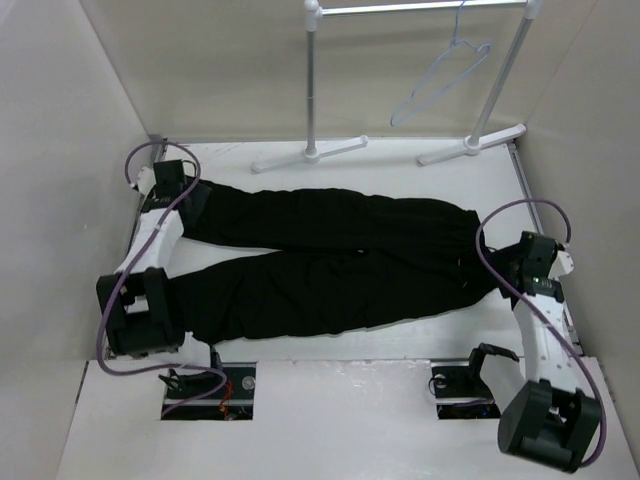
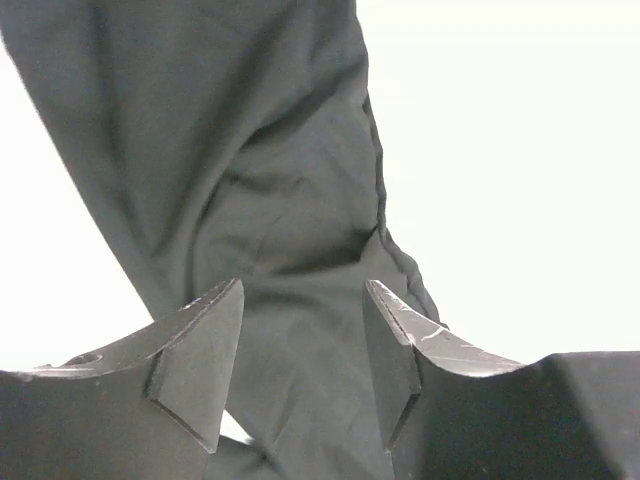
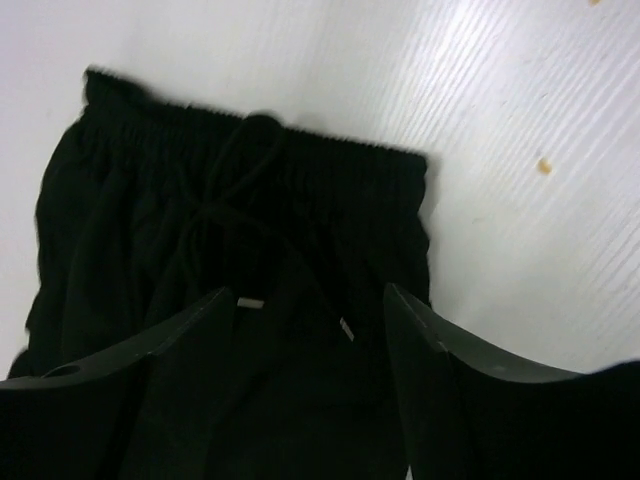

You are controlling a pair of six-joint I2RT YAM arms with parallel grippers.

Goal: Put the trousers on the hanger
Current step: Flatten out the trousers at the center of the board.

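the trousers (image 1: pixel 330 265) lie flat across the middle of the worktop (image 1: pixel 400 345). the waistband (image 3: pixel 250 140) is toward the right edge and the two legs run toward the left edge, a little spread from each other. the hanger (image 1: pixel 440 85) is well apart from them, hanging by its hook on the rail (image 1: pixel 420 8) of the white rail stand (image 1: pixel 313 90) at the far right corner.

the left gripper (image 2: pixel 303 330) is at the far left corner, over the end of the far leg. its fingers (image 2: pixel 200 350) are apart, with the fabric lying between them and not pinched. the right gripper (image 3: pixel 310 320) is near the right edge, just over the waistband. its fingers (image 3: pixel 440 370) are also apart and hold nothing.

i think several things can go wrong from here:
- the left fingers are over only one leg, so the near leg can stay behind and drag.
- the cloth is soft and double, so a shallow pinch can take only the top layer and slip.
- the drawstring (image 3: pixel 215 200) lies loose near the right fingers and can catch on one of them.
- the hanger hangs free, so a push can make it swing or fall from the rail.
- its wire is thin, so the fabric can slide off if the weight is uneven.
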